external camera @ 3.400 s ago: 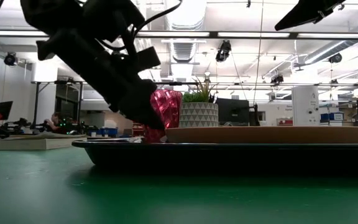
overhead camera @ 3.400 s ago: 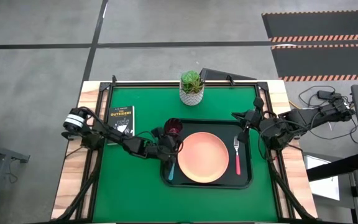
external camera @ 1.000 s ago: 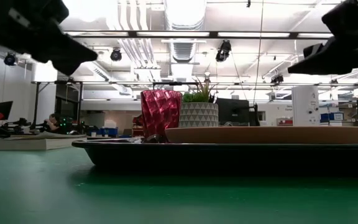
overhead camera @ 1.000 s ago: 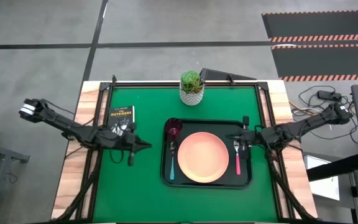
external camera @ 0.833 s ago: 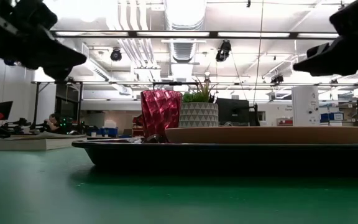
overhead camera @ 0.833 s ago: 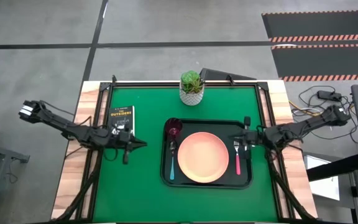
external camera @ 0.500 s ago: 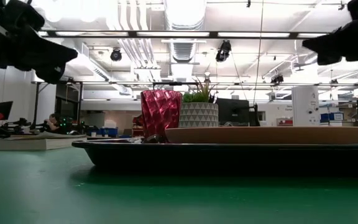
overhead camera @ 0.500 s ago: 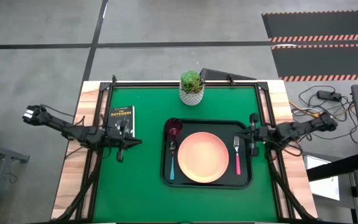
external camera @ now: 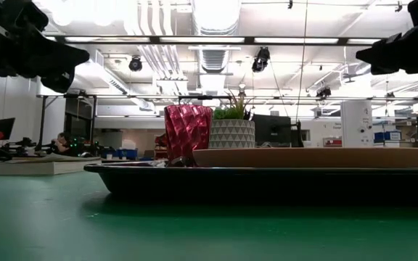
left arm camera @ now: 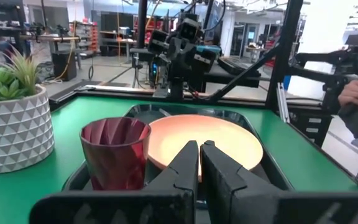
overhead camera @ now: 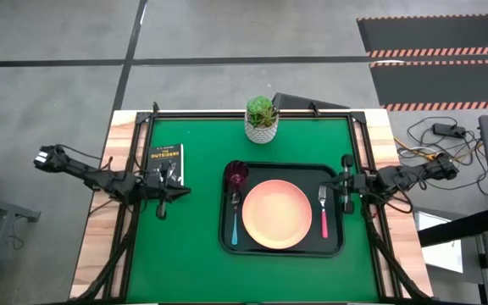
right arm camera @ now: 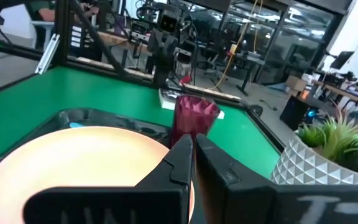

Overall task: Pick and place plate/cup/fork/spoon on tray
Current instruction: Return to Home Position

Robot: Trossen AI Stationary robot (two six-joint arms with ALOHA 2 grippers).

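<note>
So the left arm is done with the cup (overhead camera: 238, 175). A few seconds back it was right over the tray's 10 o'clock corner with the cup at its fingers; now the left gripper (overhead camera: 163, 206) has pulled all the way off to 9 o'clock of the tray (overhead camera: 337, 246), hovering above the green mat just beside the small black book (overhead camera: 163, 160). Its jaws are together with nothing between them, which the left wrist view shows pretty clearly.

The right gripper (overhead camera: 346, 203) has come lower and toward the front, its fingertips still just inside the tray's right rim by the fork's head, jaws also closed and empty.

Everything's on the tray now: the plate (overhead camera: 276, 214) in the middle, the cup upright at 10 o'clock of it, the spoon (overhead camera: 234, 223) along the plate's 9 o'clock side, the fork (overhead camera: 324, 213) along its 3 o'clock side. The potted plant (overhead camera: 261, 119) sits off the tray at 12 o'clock, untouched.

My read: the task is basically finished and both arms are just moving to rest. Nothing looks tippy or hanging over the rim.
</note>
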